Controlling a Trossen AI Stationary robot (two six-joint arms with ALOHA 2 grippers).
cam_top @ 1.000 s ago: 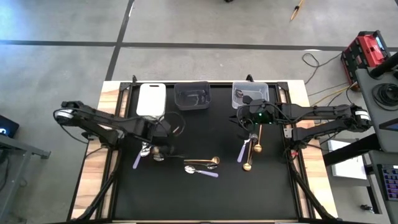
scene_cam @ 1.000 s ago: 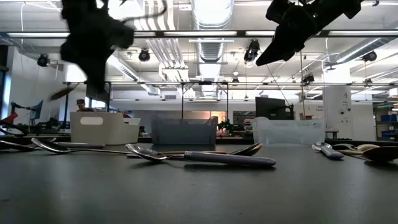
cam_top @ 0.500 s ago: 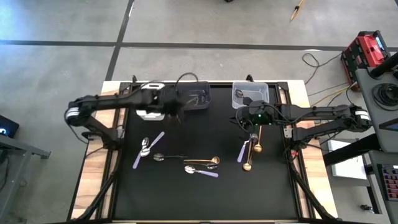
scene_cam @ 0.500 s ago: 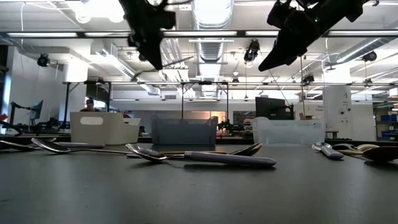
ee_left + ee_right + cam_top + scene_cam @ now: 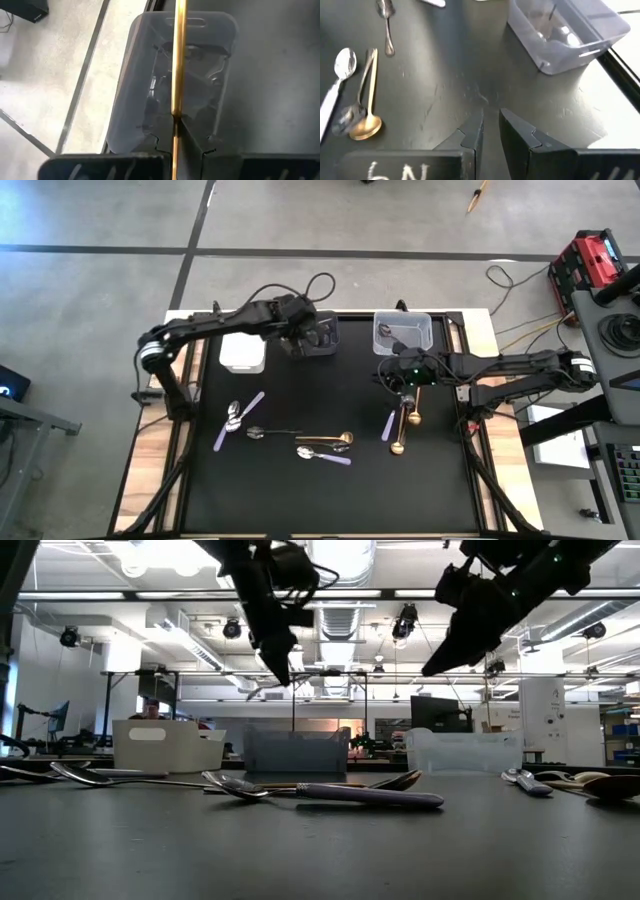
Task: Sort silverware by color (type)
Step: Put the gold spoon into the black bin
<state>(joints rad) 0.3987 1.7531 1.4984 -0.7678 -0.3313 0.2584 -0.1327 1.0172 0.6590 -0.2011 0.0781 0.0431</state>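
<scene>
A slim, stiff, slippery gold utensil [image 5: 179,65] is pinched at its handle by the closed left hand [image 5: 176,131], upper centre over the dark bin [image 5: 310,335]; the right hand [image 5: 490,131] is slightly parted, empty.

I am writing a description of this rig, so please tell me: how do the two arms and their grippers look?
Both arms are dark, slim and jointed, with loose black cables looping along them. The left gripper and right gripper have dark, angular fingers with stepped edges. A small green light glows near the right wrist, and pale handwritten marks show on its housing.
</scene>
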